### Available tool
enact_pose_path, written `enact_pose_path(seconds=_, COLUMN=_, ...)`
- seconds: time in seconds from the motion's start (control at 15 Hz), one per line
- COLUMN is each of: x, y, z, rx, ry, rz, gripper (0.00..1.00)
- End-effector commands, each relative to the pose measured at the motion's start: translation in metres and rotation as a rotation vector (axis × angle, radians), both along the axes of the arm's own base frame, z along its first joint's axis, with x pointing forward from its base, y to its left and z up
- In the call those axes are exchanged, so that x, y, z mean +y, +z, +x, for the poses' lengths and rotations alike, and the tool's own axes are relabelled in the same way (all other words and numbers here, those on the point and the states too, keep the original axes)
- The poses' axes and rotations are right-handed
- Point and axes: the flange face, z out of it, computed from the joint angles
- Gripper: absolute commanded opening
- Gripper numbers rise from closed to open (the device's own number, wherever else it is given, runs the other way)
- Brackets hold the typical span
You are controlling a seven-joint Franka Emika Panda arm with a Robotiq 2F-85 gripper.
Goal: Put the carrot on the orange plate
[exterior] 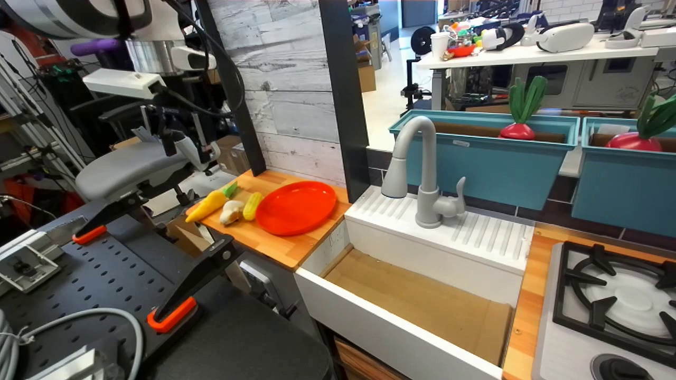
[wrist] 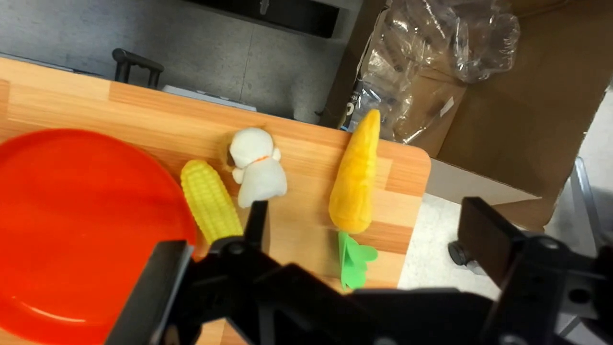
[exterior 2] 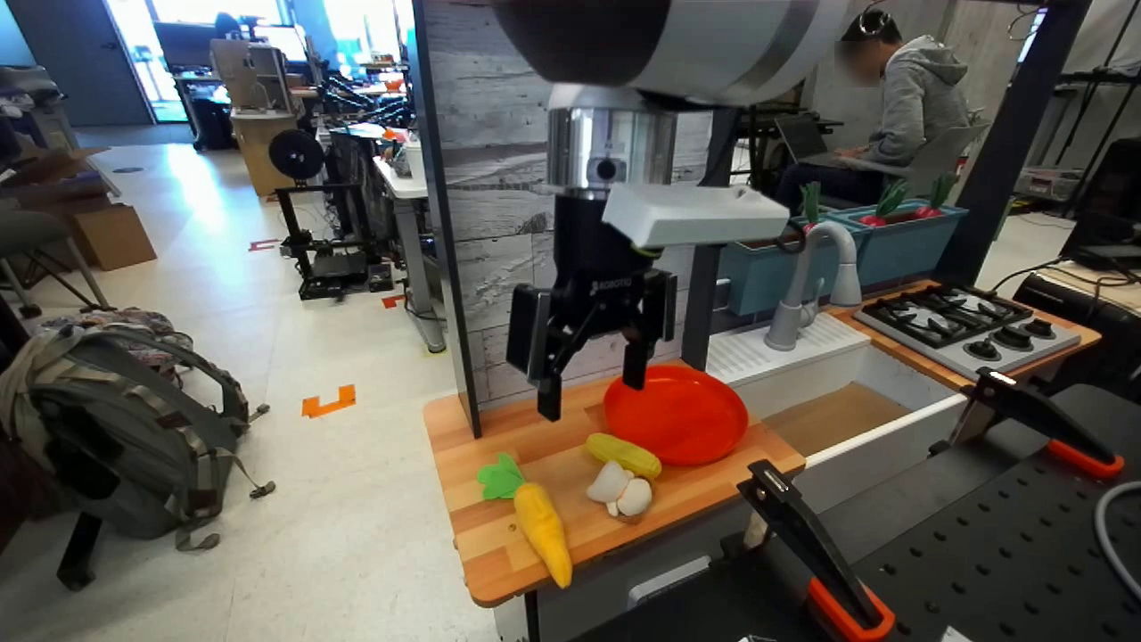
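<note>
While well above the wooden counter (exterior 2: 490,555), the end effector (exterior 2: 592,386) downward and wide, apart from the carrot (exterior 2: 540,528).

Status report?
Black end effector open, empty. Yellow-orange tapered plush carrot on wooden counter. Yellow ridged corn, white plush toy between carrot and round orange-red plastic plate.

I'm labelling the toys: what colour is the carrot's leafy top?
The leafy top is green, best seen in the wrist view.

Yellow-orange tapered plush carrot (wrist: 354,182), green leafy top (wrist: 357,261). Plain orange-red round plastic plate (wrist: 86,215). Yellow kernel-patterned elongated toy corn (wrist: 210,201). Tan flat wood counter (wrist: 306,225), mixed light/dark strips.
</note>
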Motion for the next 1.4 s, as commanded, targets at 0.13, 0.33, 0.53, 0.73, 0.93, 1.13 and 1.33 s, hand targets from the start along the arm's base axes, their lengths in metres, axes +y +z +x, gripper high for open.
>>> enact_pose_path(seconds=0.13, x=0.034, y=-0.057, z=0.022, rx=0.034, ry=-0.009, rz=-0.016, gripper=1.00)
enact_pose_path(seconds=0.33, x=0.045, y=-0.082, z=0.028, rx=0.067, ry=-0.014, rz=-0.035, gripper=1.00)
enact_pose_path(seconds=0.53, x=0.050, y=-0.102, z=0.034, rx=0.104, ry=-0.023, rz=-0.052, gripper=1.00)
enact_pose_path(seconds=0.73, x=0.053, y=-0.116, z=0.039, rx=0.134, ry=-0.036, rz=-0.074, gripper=1.00)
enact_pose_path(seconds=0.93, x=0.054, y=-0.128, z=0.045, rx=0.170, ry=-0.047, rz=-0.102, gripper=0.65)
enact_pose_path(seconds=1.13, x=0.055, y=-0.135, z=0.050, rx=0.192, ry=-0.056, rz=-0.123, gripper=0.42)
enact_pose_path(seconds=1.33, x=0.059, y=-0.130, z=0.051, rx=0.202, ry=-0.049, rz=-0.126, gripper=0.20)
